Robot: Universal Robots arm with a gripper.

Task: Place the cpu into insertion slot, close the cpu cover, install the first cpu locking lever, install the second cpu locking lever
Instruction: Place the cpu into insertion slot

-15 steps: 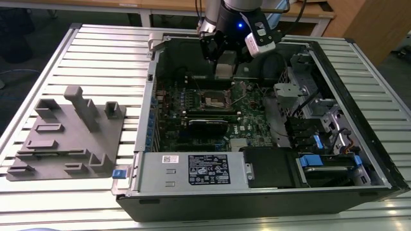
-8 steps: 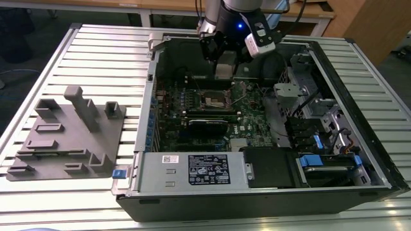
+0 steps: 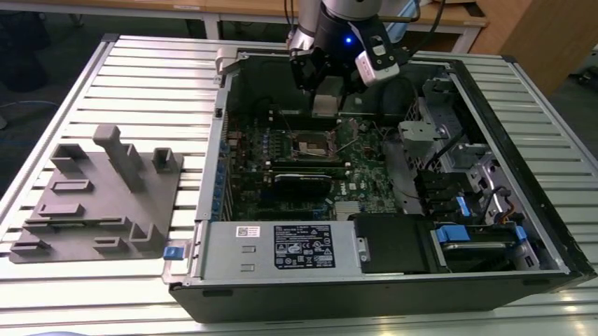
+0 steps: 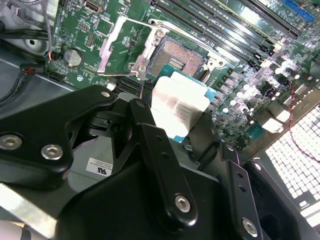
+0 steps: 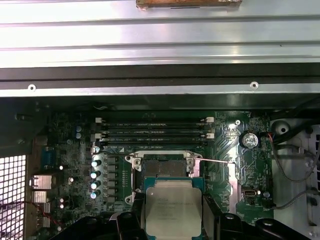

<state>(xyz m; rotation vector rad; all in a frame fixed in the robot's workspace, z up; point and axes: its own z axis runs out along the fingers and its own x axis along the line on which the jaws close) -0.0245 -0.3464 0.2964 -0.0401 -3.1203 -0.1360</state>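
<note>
Quick status: the claw [image 3: 326, 96] is clamped on the chip [image 5: 172, 205], with a black finger [image 5: 129, 225] on each side edge and the silver top facing the camera in the first wrist view. The chip hangs in the air over the board [image 3: 369, 175] inside the open computer case [image 3: 280, 294]. It's close to the socket [image 5: 165, 167] but not in it. The second wrist view shows the socket's gold-brown pin field bare (so nothing is seated there yet).

The cover [image 4: 108, 49] is flipped open, swung off to one side of the socket. A thin wire lever [image 5: 216, 161] sticks out sideways from the socket, unlatched as far as I can tell. That's the one lever I can make out clearly, and I can't say where the other one sits.

Progress-wise I'd call this the middle of step one: the chip is in the grip and up near the socket, not set down. Left to do is seating the chip, closing the cover and latching both levers, so basically none of the four steps is finished.

On the table [image 3: 140, 77], off to the exterior view's left of the case, there's a grey tray [image 3: 94, 203] with blocky holders, well apart from the action.
</note>
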